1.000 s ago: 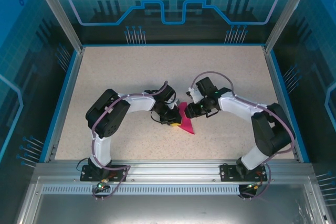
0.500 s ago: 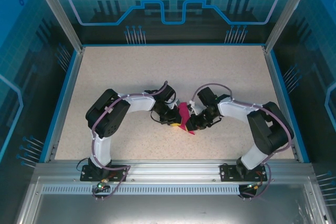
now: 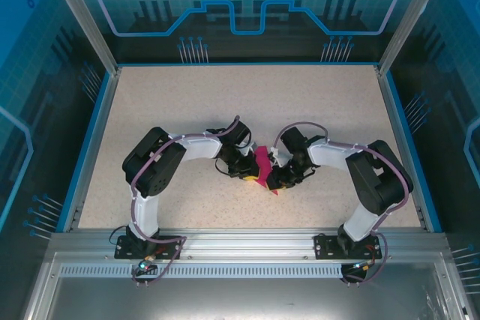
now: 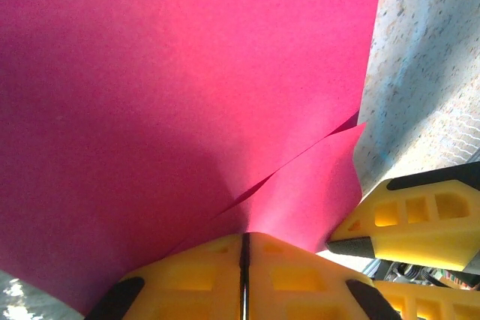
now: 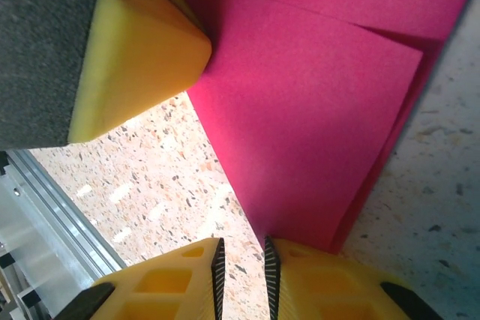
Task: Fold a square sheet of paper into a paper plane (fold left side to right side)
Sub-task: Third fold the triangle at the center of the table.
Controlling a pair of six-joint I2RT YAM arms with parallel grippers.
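The square sheet of paper (image 3: 262,164) is magenta-pink and folded over into layers between my two grippers at the table's middle. My left gripper (image 3: 249,173) is shut on the paper's left edge; in the left wrist view the paper (image 4: 187,73) runs into the closed seam of the left gripper (image 4: 244,239). My right gripper (image 3: 273,182) sits at the paper's near corner. Its jaws (image 5: 240,251) stand a narrow gap apart with bare table showing between them, and the paper (image 5: 315,110) touches its right fingertip (image 5: 300,254). A left finger (image 5: 127,58) shows at the upper left.
The speckled table (image 3: 187,103) has a raised blue rim (image 3: 94,140) on three sides. An aluminium rail (image 3: 240,241) with both arm bases runs along the near edge. A right finger (image 4: 420,219) shows close beside the paper in the left wrist view.
My right gripper has moved down and toward the near edge, to the paper's near corner and narrowed its jaws. The paper has kept its shape, and my right gripper now covers part of it. The left gripper has not moved.
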